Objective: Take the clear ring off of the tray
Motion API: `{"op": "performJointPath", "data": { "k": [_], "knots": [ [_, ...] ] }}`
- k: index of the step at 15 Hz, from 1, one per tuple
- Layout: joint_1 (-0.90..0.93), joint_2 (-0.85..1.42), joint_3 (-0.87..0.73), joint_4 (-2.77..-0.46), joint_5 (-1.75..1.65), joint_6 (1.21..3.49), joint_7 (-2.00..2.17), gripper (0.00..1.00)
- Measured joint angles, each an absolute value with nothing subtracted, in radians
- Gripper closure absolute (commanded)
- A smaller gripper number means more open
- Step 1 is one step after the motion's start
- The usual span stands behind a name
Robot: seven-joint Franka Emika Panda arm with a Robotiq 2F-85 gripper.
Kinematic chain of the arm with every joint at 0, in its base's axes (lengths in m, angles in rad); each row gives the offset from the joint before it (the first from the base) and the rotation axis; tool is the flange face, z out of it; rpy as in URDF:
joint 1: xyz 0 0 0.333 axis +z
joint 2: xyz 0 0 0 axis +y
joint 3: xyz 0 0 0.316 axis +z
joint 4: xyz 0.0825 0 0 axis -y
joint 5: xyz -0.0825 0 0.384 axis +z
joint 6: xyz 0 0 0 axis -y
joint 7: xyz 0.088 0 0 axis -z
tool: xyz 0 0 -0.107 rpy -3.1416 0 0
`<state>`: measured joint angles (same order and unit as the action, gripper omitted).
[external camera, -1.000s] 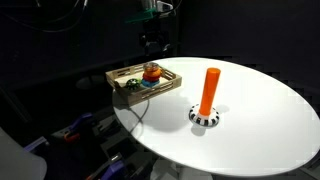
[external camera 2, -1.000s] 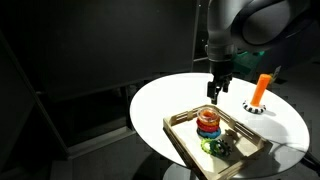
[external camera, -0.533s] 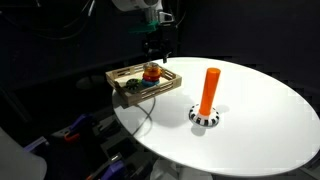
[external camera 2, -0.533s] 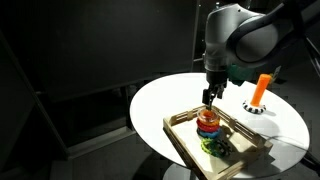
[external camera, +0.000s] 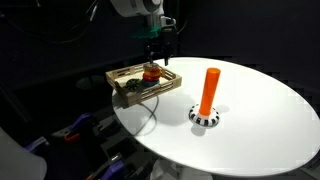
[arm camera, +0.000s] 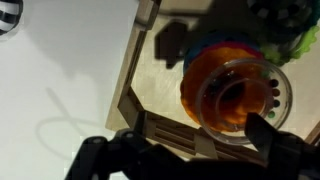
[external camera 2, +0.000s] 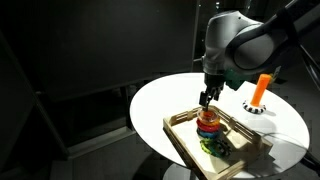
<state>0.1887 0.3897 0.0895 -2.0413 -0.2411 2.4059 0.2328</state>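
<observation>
Wide white desk [external camera: 265, 120], and at its edge sits the wooden tray [external camera 2: 186, 142]. The orange peg [external camera: 209, 90] stands well apart from it. The claw [external camera 2: 207, 99] hangs right above the ring stack [external camera 2: 208, 125], spread wide, gripping nothing. The clear ring [arm camera: 281, 100] lies atop the orange ring [arm camera: 198, 75] on that stack, inside the tray.
</observation>
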Motion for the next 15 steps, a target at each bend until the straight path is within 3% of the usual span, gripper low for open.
{"op": "performJointPath", "data": {
  "k": [7, 9, 13, 14, 15],
  "knots": [
    [0.189, 0.398, 0.083, -2.046, -0.222, 2.412, 0.233, 0.00],
    [0.189, 0.400, 0.082, -2.046, -0.221, 2.412, 0.233, 0.26],
    [0.189, 0.403, 0.080, -2.046, -0.221, 2.412, 0.233, 0.46],
    [0.189, 0.403, 0.079, -2.046, -0.221, 2.412, 0.233, 0.59],
    [0.189, 0.403, 0.079, -2.046, -0.221, 2.412, 0.233, 0.61]
  ]
}}
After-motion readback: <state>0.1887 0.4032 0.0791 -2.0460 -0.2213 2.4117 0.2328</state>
